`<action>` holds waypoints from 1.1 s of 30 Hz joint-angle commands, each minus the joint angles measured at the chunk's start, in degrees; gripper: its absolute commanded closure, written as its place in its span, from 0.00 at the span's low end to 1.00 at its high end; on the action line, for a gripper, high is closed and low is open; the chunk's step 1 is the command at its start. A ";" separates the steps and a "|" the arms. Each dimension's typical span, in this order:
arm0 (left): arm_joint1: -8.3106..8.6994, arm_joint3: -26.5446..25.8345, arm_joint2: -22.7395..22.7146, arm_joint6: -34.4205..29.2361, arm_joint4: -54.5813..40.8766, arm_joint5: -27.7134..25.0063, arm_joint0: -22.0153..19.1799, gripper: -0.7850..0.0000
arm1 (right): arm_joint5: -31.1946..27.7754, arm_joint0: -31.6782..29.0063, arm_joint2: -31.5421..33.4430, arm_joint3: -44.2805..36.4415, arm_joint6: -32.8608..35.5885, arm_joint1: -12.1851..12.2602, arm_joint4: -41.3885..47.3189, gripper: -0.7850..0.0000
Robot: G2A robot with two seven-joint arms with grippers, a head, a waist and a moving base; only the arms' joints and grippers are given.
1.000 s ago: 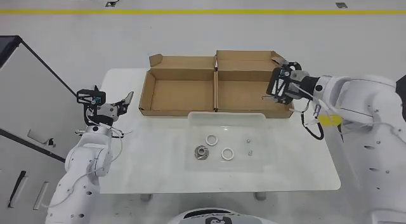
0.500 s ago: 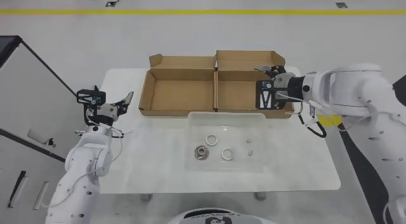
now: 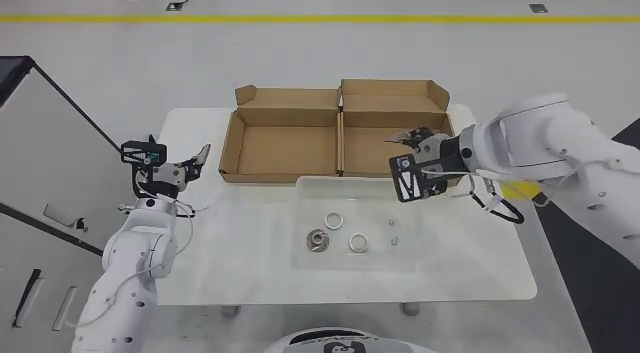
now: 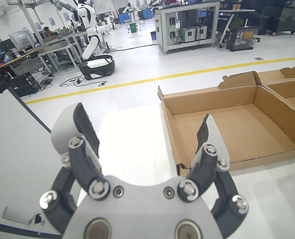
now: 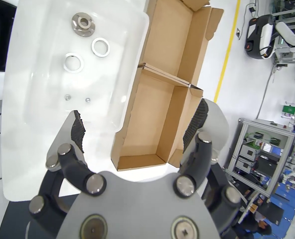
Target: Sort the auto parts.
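Left gripper (image 4: 145,123): silver-grey base plate behind the jaws; black curved linkages pinned with round silver screws; white finger shells faced with black ribbed pads (image 4: 86,125). Right gripper (image 5: 140,118) — same build, two large recessed screws in the plate behind the jaws. Right arm (image 3: 540,143): glossy white casing, black cable (image 3: 503,211) looped behind the wrist. Left arm (image 3: 138,253) — white casing.

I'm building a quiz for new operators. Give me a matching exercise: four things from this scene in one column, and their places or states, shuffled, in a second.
1. grey flange
2. left end effector
3. right end effector
4. cardboard boxes

A. open, by the right-hand box
B. side by side at the table's far side
C. in the clear tray
D. open, at the table's left edge

Pairs: 1-C, 2-D, 3-A, 4-B.
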 commanded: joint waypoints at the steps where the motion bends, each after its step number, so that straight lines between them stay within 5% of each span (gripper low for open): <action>1: 0.00 0.00 0.00 0.00 0.00 0.00 0.00 0.00 | 0.61 2.14 -2.48 -0.05 0.61 0.91 1.80 0.00; 16: 0.00 0.00 0.00 0.00 0.00 0.00 0.00 0.00 | 8.00 15.56 -22.22 -2.18 7.99 4.01 13.33 0.00; 33: 0.00 0.00 0.00 0.00 0.00 0.00 0.00 0.00 | 12.59 20.62 -32.86 3.22 12.28 -0.31 16.98 0.00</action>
